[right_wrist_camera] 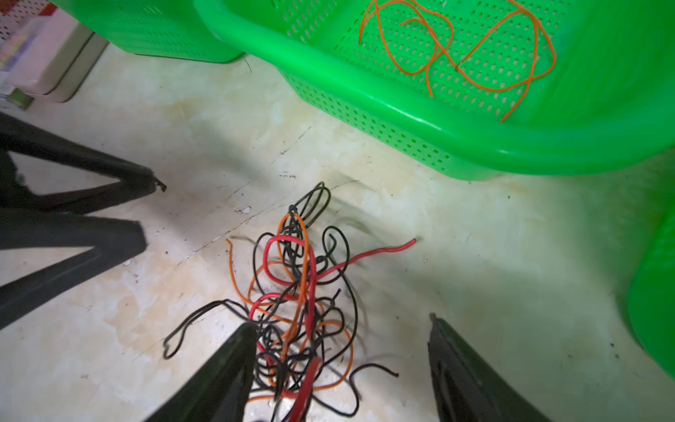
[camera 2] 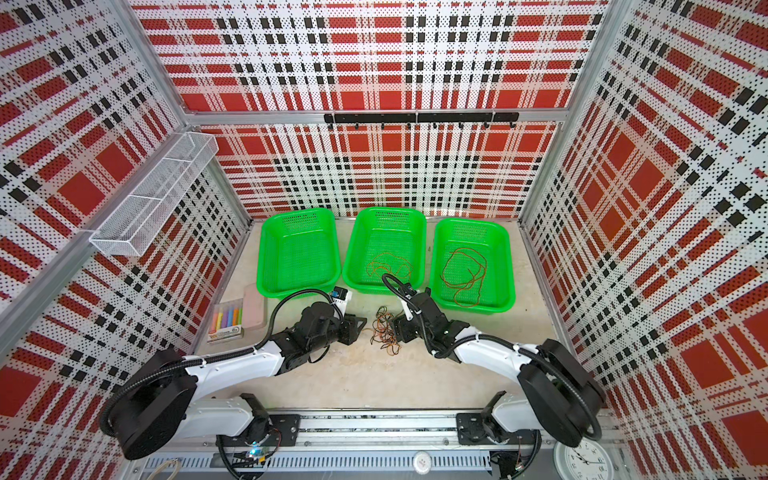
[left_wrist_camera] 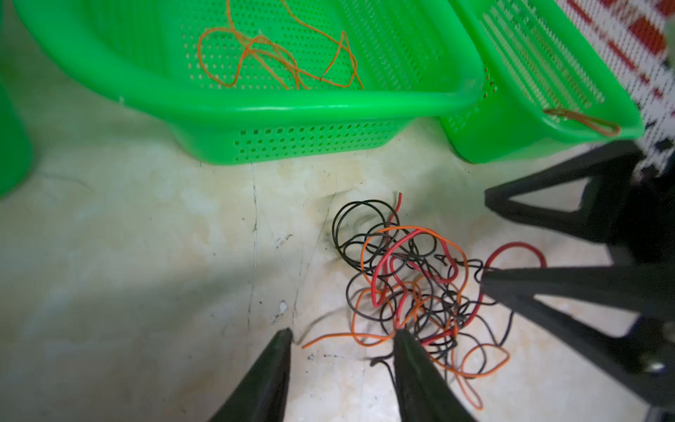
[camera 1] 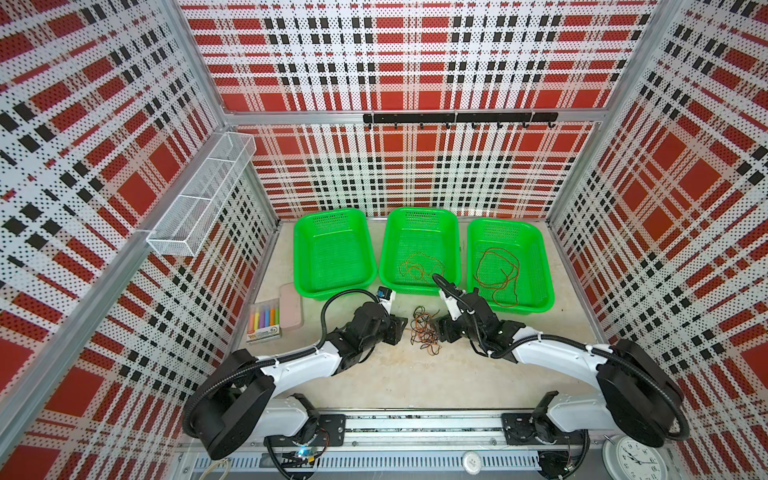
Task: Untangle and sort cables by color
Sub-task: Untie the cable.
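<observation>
A tangle of black, orange and red cables (camera 1: 424, 332) (camera 2: 384, 330) lies on the table in front of the baskets. My left gripper (camera 1: 401, 330) (left_wrist_camera: 343, 332) is open at the tangle's left edge, with a loose orange end lying between its tips. My right gripper (camera 1: 437, 330) (right_wrist_camera: 339, 323) is open wide on the other side, with part of the tangle (right_wrist_camera: 299, 292) resting against one finger. Orange cables (camera 1: 419, 268) lie in the middle green basket (camera 1: 386, 257). Reddish-brown cables (camera 1: 498, 270) lie in the right basket (camera 1: 544, 270). The left basket (camera 1: 303, 257) holds nothing.
A box of coloured chalk (camera 1: 264, 322) and a pink case (camera 1: 291, 305) lie left of the left arm. On the left wall hangs a white mesh shelf (camera 1: 199, 199), and a black hook rail (camera 1: 457, 118) runs along the back wall. A clock (camera 1: 636, 457) lies at the front right.
</observation>
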Controlling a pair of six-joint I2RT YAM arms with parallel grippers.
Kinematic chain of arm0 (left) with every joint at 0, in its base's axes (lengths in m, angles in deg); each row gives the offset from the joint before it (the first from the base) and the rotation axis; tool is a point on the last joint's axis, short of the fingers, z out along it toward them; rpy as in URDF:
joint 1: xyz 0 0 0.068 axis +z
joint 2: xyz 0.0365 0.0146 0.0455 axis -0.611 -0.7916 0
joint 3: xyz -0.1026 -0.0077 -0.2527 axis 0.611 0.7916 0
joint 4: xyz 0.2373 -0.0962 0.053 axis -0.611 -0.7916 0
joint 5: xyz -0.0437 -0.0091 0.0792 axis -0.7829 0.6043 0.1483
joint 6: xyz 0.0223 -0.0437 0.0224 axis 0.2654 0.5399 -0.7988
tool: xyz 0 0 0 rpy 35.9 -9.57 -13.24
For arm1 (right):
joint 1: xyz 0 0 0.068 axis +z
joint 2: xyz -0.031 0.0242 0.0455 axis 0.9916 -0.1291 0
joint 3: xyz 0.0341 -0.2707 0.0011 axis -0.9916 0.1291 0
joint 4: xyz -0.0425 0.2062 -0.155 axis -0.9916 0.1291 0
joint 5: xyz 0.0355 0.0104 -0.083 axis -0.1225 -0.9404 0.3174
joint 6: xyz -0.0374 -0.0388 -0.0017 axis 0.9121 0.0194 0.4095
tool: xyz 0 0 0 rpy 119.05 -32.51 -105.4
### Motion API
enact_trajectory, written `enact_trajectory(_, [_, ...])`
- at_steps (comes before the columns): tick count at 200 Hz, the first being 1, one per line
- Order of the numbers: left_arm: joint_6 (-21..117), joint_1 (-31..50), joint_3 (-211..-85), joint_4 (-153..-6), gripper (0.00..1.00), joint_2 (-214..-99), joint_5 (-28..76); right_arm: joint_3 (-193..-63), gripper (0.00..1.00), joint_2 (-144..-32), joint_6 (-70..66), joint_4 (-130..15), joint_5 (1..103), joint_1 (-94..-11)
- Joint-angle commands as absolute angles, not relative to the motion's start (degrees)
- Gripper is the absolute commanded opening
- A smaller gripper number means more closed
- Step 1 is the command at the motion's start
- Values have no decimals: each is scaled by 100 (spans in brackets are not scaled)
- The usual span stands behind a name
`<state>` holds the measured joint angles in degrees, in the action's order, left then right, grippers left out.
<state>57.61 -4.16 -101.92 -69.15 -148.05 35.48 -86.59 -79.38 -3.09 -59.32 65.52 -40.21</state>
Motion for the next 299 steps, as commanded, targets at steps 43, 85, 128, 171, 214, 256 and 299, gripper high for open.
enact_trajectory(43, [7798, -373, -9957, -6425, 63, -14668, 3538, -8990, 78, -9030, -586, -6628, 6406, -3821])
enact_trajectory(85, [8214, -340, -9838, -6499, 63, -14517, 3623, -9022, 51, -9408, -564, -7177, 6116, -3735])
enact_trajectory(128, [9101, -217, -9683, -6526, 65, -14168, 3773, -8482, 9, -8912, -569, -8155, 5957, -3732])
enact_trajectory(171, [9651, -103, -9690, -6390, 67, -14051, 3792, -7924, 1, -8446, -463, -9093, 5824, -3732])
enact_trajectory(214, [9885, -139, -9668, -6192, 65, -14140, 3479, -7640, 1, -8243, -601, -9796, 5964, -3732])
enact_trajectory(256, [10245, -189, -9403, -5876, 65, -14216, 3398, -7479, 1, -8180, -630, -10304, 6041, -3732])
enact_trajectory(299, [10427, -232, -9399, -5806, 65, -14349, 3305, -7382, 0, -7997, -552, -10571, 6287, -3732])
